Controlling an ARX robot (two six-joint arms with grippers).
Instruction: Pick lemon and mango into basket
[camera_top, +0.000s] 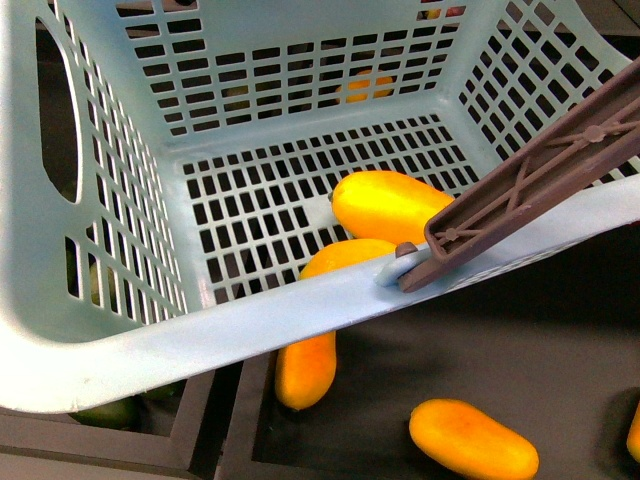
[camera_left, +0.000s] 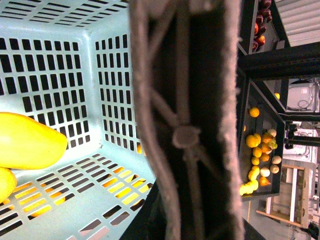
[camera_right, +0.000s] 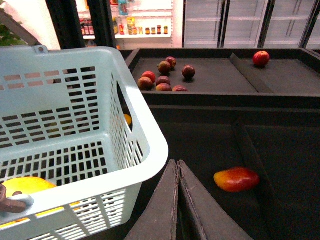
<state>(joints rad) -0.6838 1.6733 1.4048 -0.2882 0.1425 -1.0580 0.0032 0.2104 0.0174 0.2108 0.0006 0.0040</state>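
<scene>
Mango, smooth long yellow-orange fruit (camera_top: 390, 205), lies inside the light teal slotted plastic basket (camera_top: 130, 350), on the slotted floor toward its right side, just left of the brown ribbed handle (camera_top: 530, 175). A second yellow-orange fruit (camera_top: 345, 256) sits against the near wall, just nearer than the first and partly hidden by the near rim; cannot tell whether they touch. Lemon: cannot pick it out for certain in any view.

Left wrist view: brown handle fills the centre, very close to the camera; mango in the basket to one side. Left gripper fingers not visible, so cannot tell whether they are apart or clamped on the handle.

Right wrist view: right gripper (camera_right: 178, 200) fingers pressed together, nothing between them, just outside the basket wall, over the dark produce tray (camera_right: 280, 150). A red-and-yellow oval fruit (camera_right: 237, 179) lies on that tray near the fingertips, not touching. Farther back, a cluster of dark red round fruits (camera_right: 162, 80) and a single red apple (camera_right: 260, 58) lie on the far tray.

Front view, below the basket rim: three more yellow-orange long fruits on the dark shelf, one (camera_top: 305, 368) partly under the near rim, one (camera_top: 472, 438) to its right, apart, one cut off at the right edge.
</scene>
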